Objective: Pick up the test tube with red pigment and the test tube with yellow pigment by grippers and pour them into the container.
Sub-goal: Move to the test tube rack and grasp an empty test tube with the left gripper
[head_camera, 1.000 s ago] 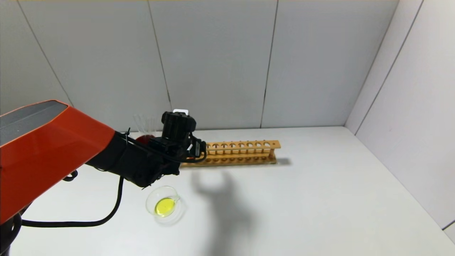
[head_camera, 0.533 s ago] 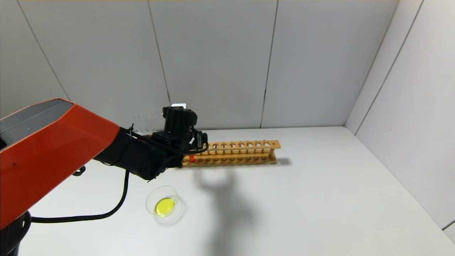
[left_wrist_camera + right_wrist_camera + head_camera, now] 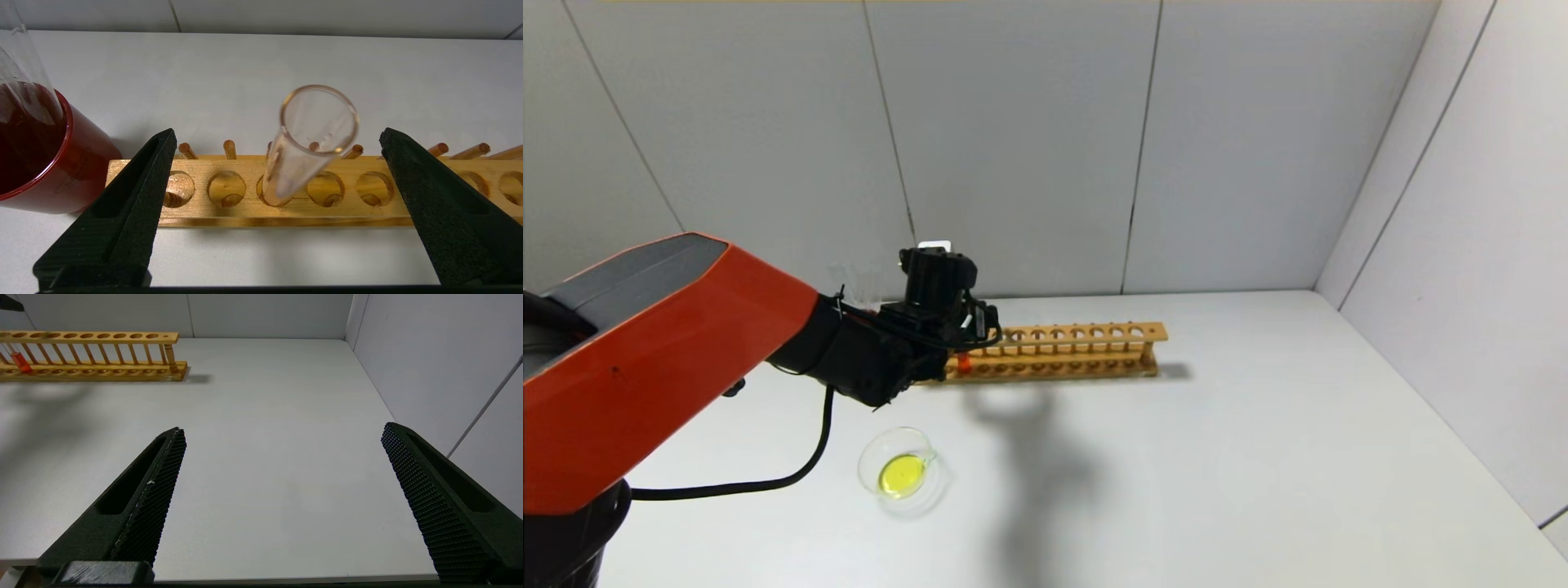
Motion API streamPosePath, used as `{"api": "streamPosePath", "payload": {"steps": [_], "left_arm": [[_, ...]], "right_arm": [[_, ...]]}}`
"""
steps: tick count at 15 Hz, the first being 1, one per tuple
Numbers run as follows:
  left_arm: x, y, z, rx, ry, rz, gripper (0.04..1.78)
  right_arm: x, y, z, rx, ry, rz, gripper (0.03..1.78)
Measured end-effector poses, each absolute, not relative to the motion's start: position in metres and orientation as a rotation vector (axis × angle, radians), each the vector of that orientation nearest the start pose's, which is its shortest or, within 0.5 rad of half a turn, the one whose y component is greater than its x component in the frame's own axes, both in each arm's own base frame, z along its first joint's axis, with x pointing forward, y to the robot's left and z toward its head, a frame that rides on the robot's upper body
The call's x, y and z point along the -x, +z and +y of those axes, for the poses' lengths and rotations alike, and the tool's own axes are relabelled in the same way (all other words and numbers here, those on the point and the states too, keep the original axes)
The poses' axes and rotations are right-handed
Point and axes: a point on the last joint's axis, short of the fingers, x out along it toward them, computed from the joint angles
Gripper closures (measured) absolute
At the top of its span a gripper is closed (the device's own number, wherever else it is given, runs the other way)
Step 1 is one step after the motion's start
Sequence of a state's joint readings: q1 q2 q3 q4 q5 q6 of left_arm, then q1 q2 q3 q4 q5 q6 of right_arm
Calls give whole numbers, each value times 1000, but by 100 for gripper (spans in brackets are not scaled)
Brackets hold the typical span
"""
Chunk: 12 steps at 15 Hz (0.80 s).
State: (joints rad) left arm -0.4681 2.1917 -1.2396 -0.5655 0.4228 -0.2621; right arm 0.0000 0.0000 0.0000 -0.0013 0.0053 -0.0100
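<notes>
The test tube with red pigment [image 3: 304,151] stands tilted in the third hole from the left end of the wooden rack [image 3: 286,204]. Its red-orange bottom shows in the head view [image 3: 964,364] and the right wrist view [image 3: 19,361]. My left gripper [image 3: 278,131] is open, one finger on each side of the tube's upper part without touching it; in the head view it [image 3: 960,331] hangs over the rack's left end. The container [image 3: 900,474], a clear dish holding yellow liquid, sits on the table nearer than the rack. No yellow-bottomed tube shows. My right gripper [image 3: 284,428] is open and empty.
A dark red cup [image 3: 61,163] with colourless clear tubes [image 3: 20,69] stands just left of the rack's end, close to my left finger. The rack [image 3: 1078,351] runs along the back of the white table. Grey walls close the back and right sides.
My left arm has moved only slightly over the rack's left end and still hides most of the red cup. The red tube's bottom has come into view below the gripper.
</notes>
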Motion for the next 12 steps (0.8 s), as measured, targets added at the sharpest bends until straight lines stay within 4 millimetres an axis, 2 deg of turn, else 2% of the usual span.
{"api": "streamPosePath", "payload": {"steps": [2, 4, 6, 10, 11, 12], "left_arm": [[-392, 106, -186, 95, 3, 349, 18], [-394, 104, -186, 94, -1, 352, 36], [-396, 102, -187, 93, -1, 353, 66], [-399, 100, -187, 92, 2, 355, 138], [-399, 100, -187, 92, 3, 354, 147], [-399, 100, -187, 91, 2, 355, 148]], "right_arm": [[23, 76, 0, 10, 6, -1, 6], [23, 76, 0, 10, 5, -1, 6], [23, 76, 0, 10, 5, -1, 6], [23, 76, 0, 10, 5, -1, 6], [23, 76, 0, 10, 5, -1, 6], [23, 76, 0, 10, 5, -1, 6]]}}
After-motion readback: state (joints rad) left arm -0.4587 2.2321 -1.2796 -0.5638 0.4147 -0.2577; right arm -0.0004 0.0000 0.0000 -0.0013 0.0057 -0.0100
